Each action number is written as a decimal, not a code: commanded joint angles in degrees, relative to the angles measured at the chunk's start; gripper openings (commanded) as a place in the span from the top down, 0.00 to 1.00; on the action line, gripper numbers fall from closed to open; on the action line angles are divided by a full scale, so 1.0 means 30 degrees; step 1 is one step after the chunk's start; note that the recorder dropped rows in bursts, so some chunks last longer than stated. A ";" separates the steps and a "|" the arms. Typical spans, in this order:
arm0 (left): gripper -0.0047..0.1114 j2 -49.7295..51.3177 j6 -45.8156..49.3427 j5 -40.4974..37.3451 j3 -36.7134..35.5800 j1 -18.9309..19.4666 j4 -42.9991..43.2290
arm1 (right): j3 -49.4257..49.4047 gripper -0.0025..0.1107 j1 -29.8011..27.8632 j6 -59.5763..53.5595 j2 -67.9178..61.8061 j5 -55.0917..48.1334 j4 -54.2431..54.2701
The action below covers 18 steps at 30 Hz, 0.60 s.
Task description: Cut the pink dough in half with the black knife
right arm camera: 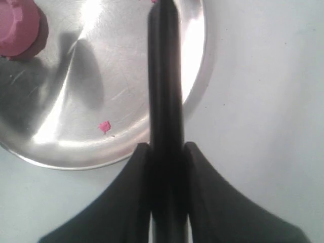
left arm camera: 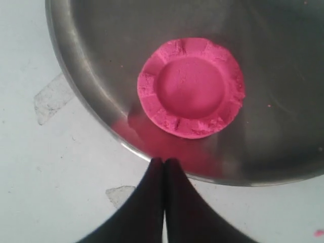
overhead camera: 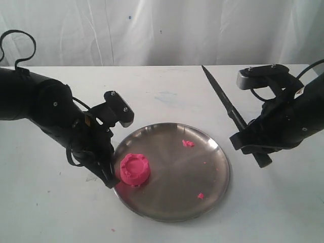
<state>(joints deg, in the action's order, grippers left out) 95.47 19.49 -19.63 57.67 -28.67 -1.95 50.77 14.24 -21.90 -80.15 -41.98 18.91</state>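
So the cut hasn't started yet, looks like the carry-over step: the right gripper (overhead camera: 251, 143) is clamped on the handle of the black knife (overhead camera: 223, 99), with the blade sticking up and away over the table (overhead camera: 167, 86), off to the right of the steel plate (overhead camera: 215, 152). The pink dough (overhead camera: 134, 168) is one whole puck, dented top, sitting on the plate's left side near the rim. The left gripper (overhead camera: 107, 178) has its fingers pressed together with nothing between them, parked right at the plate edge just beside the dough, maybe to steady things. My guess for the next move: swing the knife over the plate, line the blade across the middle of the puck and press straight down. A couple of pink crumbs (overhead camera: 188, 143) are lying around too.
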 commanded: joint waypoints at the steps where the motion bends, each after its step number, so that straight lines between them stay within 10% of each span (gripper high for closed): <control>1: 0.96 0.0590 0.0081 -0.0244 -0.0100 -0.0030 -0.0131 | -0.0070 0.98 -0.0008 0.0530 -0.0015 0.0141 -0.0137; 18: 0.96 0.2252 0.0081 0.1454 -0.0100 -0.0030 -0.2912 | -0.0070 0.98 -0.0008 0.0530 -0.0015 0.0101 0.0546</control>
<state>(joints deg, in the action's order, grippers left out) 101.36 19.58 -15.63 57.67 -28.67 -9.56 50.77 14.24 -20.60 -80.15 -41.98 19.32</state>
